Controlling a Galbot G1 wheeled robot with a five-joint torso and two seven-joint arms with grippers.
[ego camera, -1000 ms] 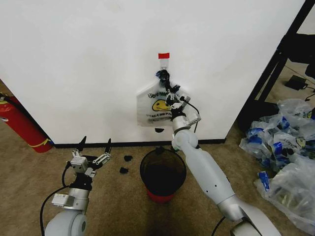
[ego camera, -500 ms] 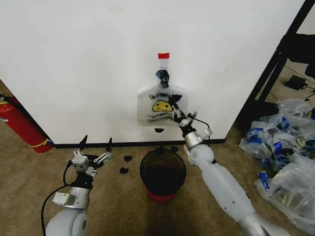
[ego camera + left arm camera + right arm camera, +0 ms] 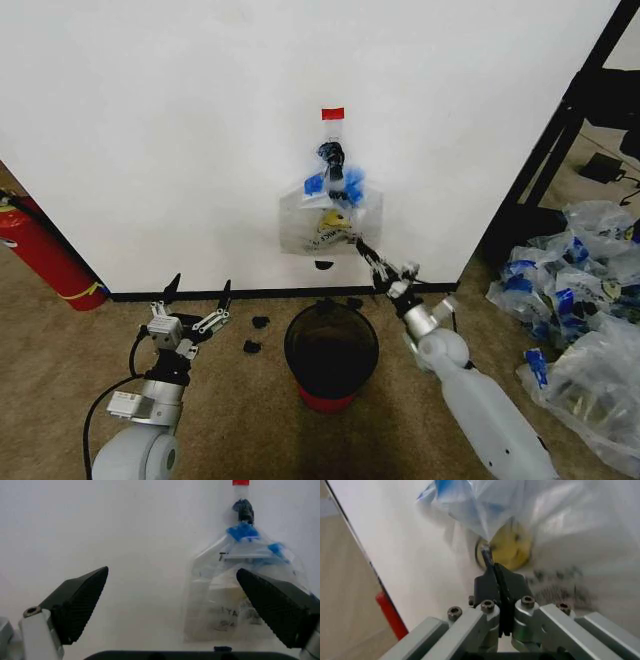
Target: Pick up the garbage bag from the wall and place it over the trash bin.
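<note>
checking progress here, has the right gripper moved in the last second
Yes. The right gripper, shut on the garbage bag, has dropped down and back from the red tape mark on the wall, toward the trash bin.

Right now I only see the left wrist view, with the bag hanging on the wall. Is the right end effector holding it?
Observer: Yes. The right end effector is shut on the garbage bag, by its upper part.
Operator: Where is the trash bin?
Observer: The trash bin stands on the floor right below the bag, close to the wall.
Operator: And my left arm?
Observer: The left end effector is raised, to the left of the bin and apart from it.
</note>
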